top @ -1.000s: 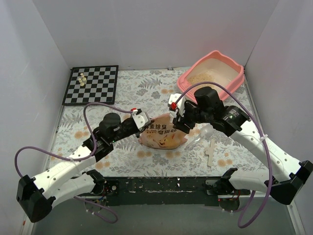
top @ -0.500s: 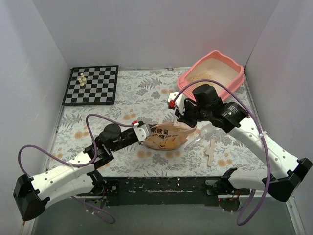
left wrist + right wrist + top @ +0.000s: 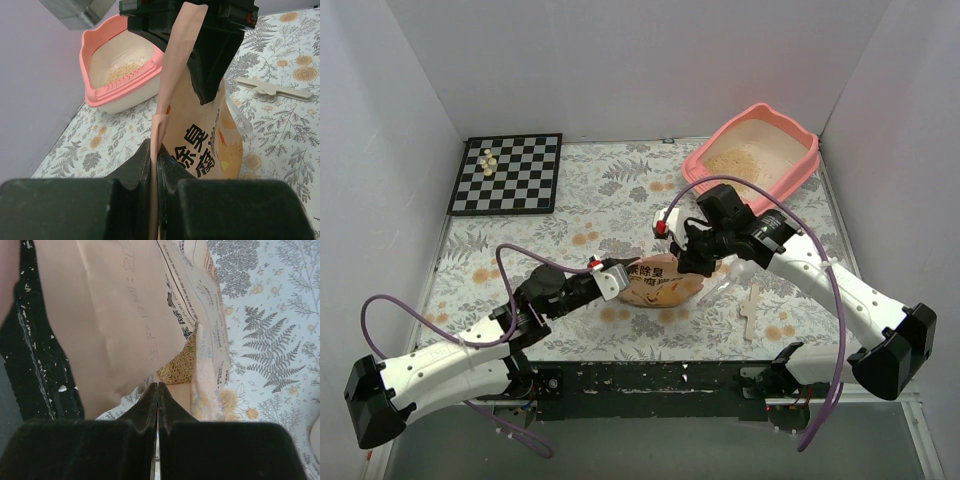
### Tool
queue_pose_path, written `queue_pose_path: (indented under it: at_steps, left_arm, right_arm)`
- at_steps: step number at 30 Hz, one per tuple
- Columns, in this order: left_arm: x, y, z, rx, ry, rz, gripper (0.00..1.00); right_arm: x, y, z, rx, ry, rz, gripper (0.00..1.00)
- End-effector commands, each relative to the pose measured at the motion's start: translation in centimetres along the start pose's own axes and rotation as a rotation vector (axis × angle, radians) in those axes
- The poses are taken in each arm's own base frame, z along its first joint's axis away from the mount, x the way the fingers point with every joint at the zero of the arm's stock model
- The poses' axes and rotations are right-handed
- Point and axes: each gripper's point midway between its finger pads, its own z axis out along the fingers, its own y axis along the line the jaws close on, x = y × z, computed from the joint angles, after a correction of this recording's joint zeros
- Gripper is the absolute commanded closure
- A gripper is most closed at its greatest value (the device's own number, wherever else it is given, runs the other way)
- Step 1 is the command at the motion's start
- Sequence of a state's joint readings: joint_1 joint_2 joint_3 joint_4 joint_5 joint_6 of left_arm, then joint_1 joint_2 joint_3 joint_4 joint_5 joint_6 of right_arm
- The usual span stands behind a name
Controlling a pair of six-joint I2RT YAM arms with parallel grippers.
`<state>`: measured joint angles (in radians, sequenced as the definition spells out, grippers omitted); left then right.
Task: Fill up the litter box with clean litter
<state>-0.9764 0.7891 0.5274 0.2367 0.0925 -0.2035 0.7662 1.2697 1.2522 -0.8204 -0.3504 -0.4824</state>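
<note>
The pink litter box (image 3: 798, 172) stands at the far right corner with a thin pile of clean litter (image 3: 744, 158) inside; the left wrist view shows the litter box (image 3: 95, 60) and its litter (image 3: 122, 72) too. An orange-peach bag (image 3: 660, 282) sits mid-table between both arms. My left gripper (image 3: 617, 282) is shut on the bag's left edge (image 3: 154, 150). My right gripper (image 3: 695, 262) is shut at the bag's mouth. Tan granules (image 3: 180, 365) show in the bag's mouth.
A clear plastic scoop (image 3: 730, 272) lies right of the bag, and a pale flat tool (image 3: 750, 308) lies nearer the front edge. A chessboard (image 3: 508, 172) with small pieces sits at the far left. White walls enclose the floral table.
My right gripper has shut and shifted left and down onto the bag's top. The left arm has drawn the bag's edge nearer.
</note>
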Motion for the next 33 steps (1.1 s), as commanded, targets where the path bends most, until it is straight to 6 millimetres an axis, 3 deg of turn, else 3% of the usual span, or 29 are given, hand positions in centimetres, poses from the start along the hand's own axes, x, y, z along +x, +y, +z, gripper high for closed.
queue_pose_path:
  at_steps: [1, 9, 13, 17, 20, 28, 33]
  left_arm:
    - [-4.2, 1.6, -1.0, -0.066, -0.152, 0.024, 1.0]
    - [-4.1, 1.2, -1.1, -0.056, -0.156, 0.011, 1.0]
    - [-3.8, 1.2, -1.2, -0.063, -0.153, 0.006, 1.0]
    - [-3.6, 1.4, -1.2, -0.073, -0.14, 0.013, 1.0]
    - [-2.8, 1.0, -0.8, -0.046, -0.096, 0.021, 0.9]
    - [-0.4, 0.3, 0.6, -0.011, 0.011, 0.02, 0.88]
    - [0.3, 0.2, 0.8, -0.016, 0.027, 0.013, 0.88]
  right_arm:
    - [0.6, 1.3, 1.1, -0.087, -0.001, 0.013, 0.99]
    - [1.9, 2.7, 2.7, -0.202, 0.036, 0.042, 0.99]
    - [3.0, 2.3, 3.9, -0.187, 0.069, 0.074, 0.97]
    - [4.7, 0.5, 5.7, -0.105, 0.134, 0.133, 0.55]
    - [4.8, -0.8, 6.4, -0.036, 0.119, 0.15, 0.25]
    - [3.0, -2.2, 5.3, 0.066, 0.036, 0.123, 0.17]
    - [0.3, -3.2, 2.3, 0.154, -0.035, 0.088, 0.17]
